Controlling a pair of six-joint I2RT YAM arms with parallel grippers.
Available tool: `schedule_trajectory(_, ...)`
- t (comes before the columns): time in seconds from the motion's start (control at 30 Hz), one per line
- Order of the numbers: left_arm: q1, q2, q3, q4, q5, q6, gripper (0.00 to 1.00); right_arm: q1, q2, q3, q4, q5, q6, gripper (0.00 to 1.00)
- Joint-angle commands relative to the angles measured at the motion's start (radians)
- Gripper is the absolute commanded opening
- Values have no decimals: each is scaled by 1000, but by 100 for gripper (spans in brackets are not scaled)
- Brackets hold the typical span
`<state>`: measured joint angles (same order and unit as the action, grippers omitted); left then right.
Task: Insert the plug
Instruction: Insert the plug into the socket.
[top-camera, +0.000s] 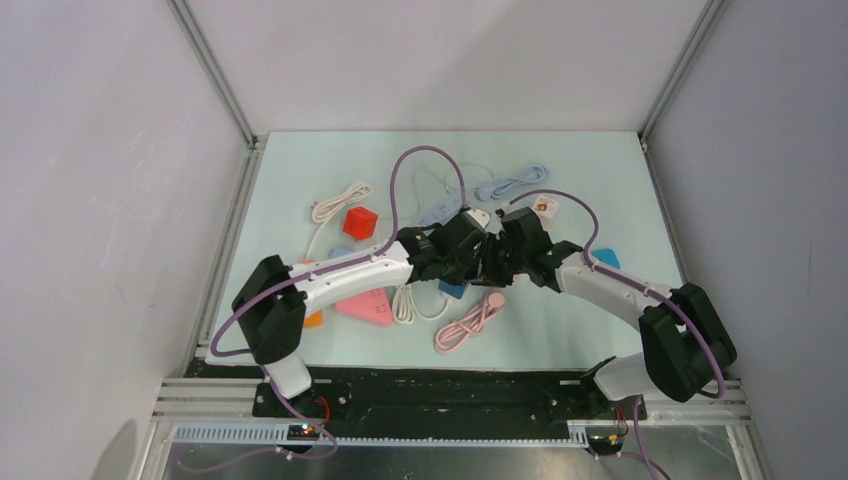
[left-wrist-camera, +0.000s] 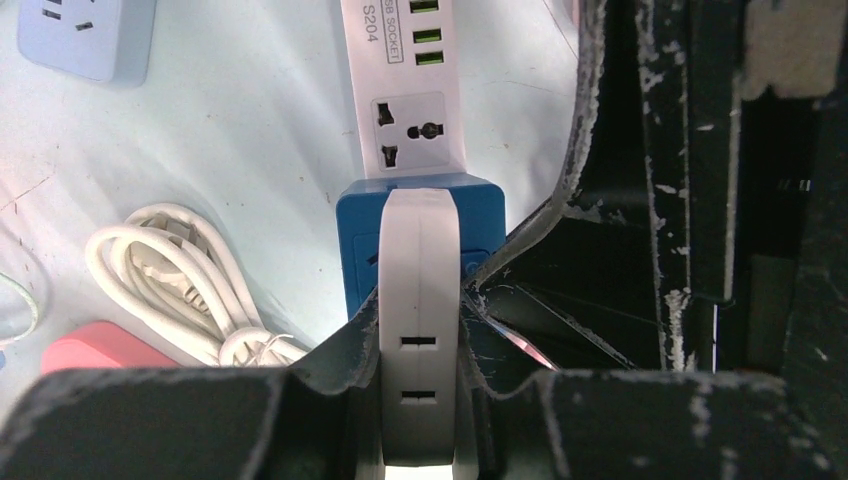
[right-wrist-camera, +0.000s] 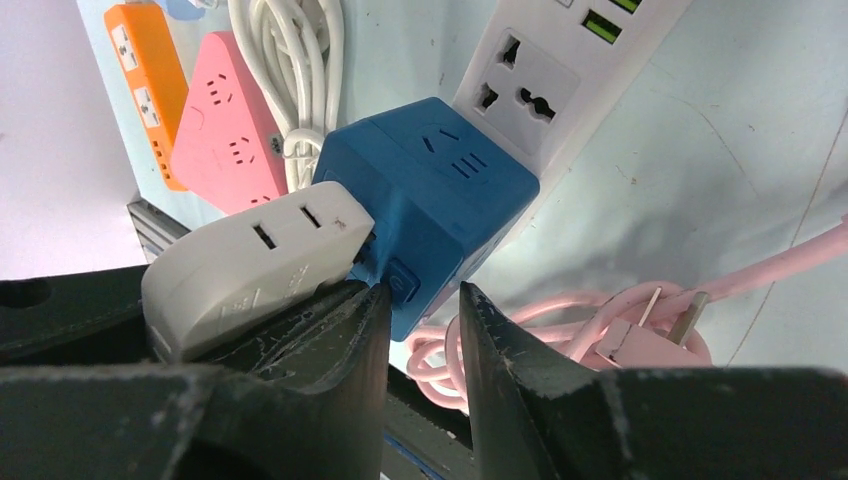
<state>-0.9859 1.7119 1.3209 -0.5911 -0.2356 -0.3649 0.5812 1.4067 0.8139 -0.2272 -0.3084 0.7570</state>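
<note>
White, rounded two-slot plug (left-wrist-camera: 420, 330) butts the blue cube (left-wrist-camera: 360, 230).

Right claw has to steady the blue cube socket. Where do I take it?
Pinch the blue cube socket by its flat side faces, coming from the pink cable side: the white adapter in the left claw covers one face, the power strip another.

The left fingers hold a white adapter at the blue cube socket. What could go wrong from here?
1. The white adapter seems to meet the blue cube socket at a tilt. Pushing may jam its pins, which are hidden.
2. The right fingers only flank a corner of the cube. Whether they grip it is unclear, so it may shift against the white power strip.
3. The left fingers work very close to the right ones, so they could collide.
</note>
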Motion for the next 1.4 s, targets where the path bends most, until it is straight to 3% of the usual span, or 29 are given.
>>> schedule_trajectory(0.0, 9, 69, -65, -40, -43, 27, 0, 3, -3, 18, -87, 70, -73, 35)
schedule_trajectory(0.3, 9, 62, -64, -55, -32, 33, 0, 6, -15, 51, -74, 39, -91, 37)
schedule_trajectory(0.9, 9, 59, -26, -98, 24, 25, 0, 66, 48, 60, -136, 122, -89, 36)
schedule_trajectory(1.13, 10, 54, 18, -98, 19, 15, 27, 67, 44, 60, -136, 127, -82, 35)
schedule_trajectory(1.37, 10, 50, 51, -99, 13, 8, 43, 71, 45, 60, -137, 130, -79, 36)
